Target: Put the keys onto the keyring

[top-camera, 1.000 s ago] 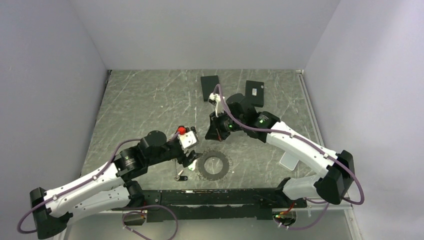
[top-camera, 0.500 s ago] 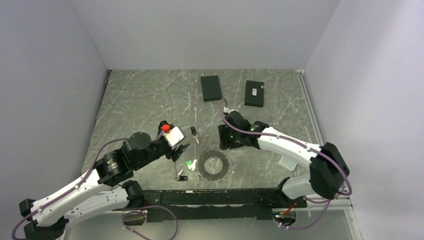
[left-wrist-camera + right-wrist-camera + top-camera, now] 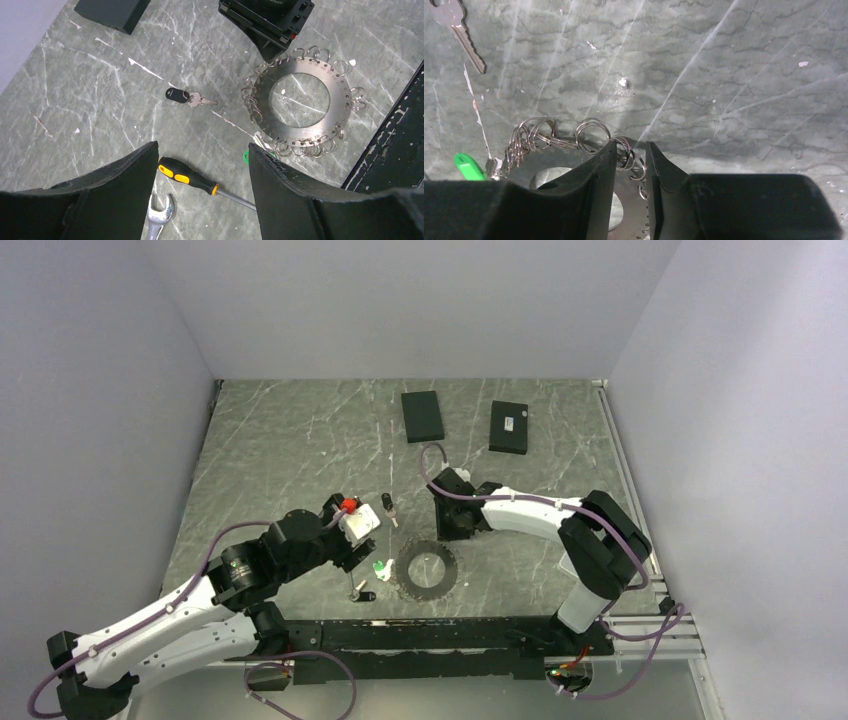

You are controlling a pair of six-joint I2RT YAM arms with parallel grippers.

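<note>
The right claw (image 3: 630,146) straddles small split rings (image 3: 628,156) at the 1 o'clock rim of the keyring (image 3: 428,568), fingers narrow; pinching or not, I cannot tell. A thin ring could slip out, or the keyring drag across the bench (image 3: 280,440). The left claw (image 3: 201,149) hangs released, empty. One of the keys (image 3: 387,504) lies loose at the keyring's 11 o'clock. Only the left wrist view shows the screwdriver (image 3: 192,178) and wrench (image 3: 160,216).

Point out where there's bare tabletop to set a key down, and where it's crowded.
Free: the far-left table, between the left wall and the left black box; also the strip right of the keyring, before the near rail. Crowded: around the keyring, where the keys, green tag, screwdriver, wrench, left gripper and right gripper cluster.
</note>
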